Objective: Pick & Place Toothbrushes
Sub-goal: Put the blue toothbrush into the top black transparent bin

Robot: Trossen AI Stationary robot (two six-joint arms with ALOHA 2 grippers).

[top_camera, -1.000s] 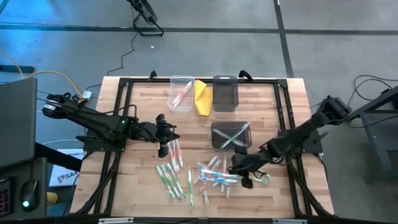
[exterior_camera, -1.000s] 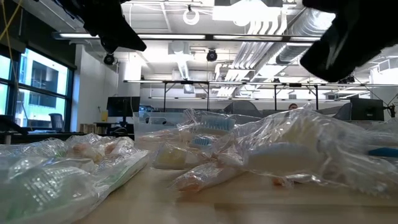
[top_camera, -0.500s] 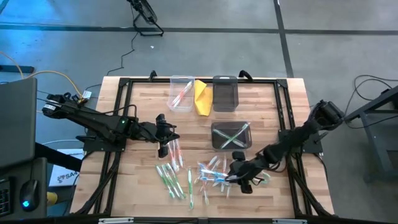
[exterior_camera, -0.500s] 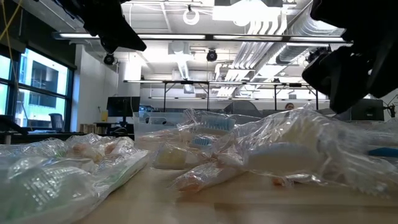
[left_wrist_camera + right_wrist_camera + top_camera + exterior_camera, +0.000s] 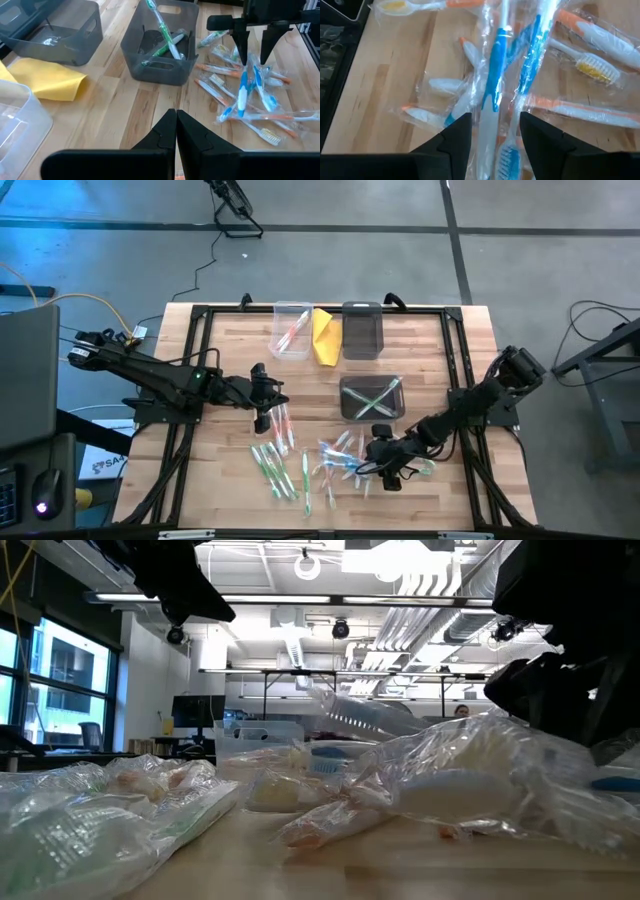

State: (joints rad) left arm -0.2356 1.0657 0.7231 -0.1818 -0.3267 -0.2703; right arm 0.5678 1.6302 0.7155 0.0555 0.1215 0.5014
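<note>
Near edge of table [image 5: 230, 350], about 6 o'clock from centre: loose toothbrushes in clear wrappers. Green ones [image 5: 275, 470] lie toward 7 o'clock, a blue and orange heap [image 5: 340, 460] sits just right of them.

Right claw [image 5: 385, 472] is down over the right side of that heap, at about 5 o'clock. In the right wrist view its two fingers [image 5: 455, 137] stand partly apart, straddling a wrapped blue toothbrush [image 5: 496, 70]; they have not closed on it, and a second blue one [image 5: 532, 47] lies just beside. Orange-handled brushes [image 5: 580, 107] fan out around them on the wood. In the left wrist view the same claw shows with both tips pointing down onto the blue pair [image 5: 247, 90].

Low view: crumpled wrappers [image 5: 470, 780] fill the foreground, and one wrapped brush [image 5: 365, 720] tilts up above the rest.

Left claw [image 5: 262, 415] is at about 8 o'clock from centre, over a short row of orange brushes [image 5: 282, 425]. Its fingers [image 5: 172, 130] are pressed together, nothing seen between them.

Table centre: a dark bin [image 5: 372, 400] holding crossed green and white brushes [image 5: 165, 40].

Far edge, 12 o'clock: clear bin [image 5: 291, 330] with a few orange brushes inside, yellow cloth [image 5: 326, 335] touching its right side, then a second dark bin [image 5: 362, 330], contents not discernible.
</note>
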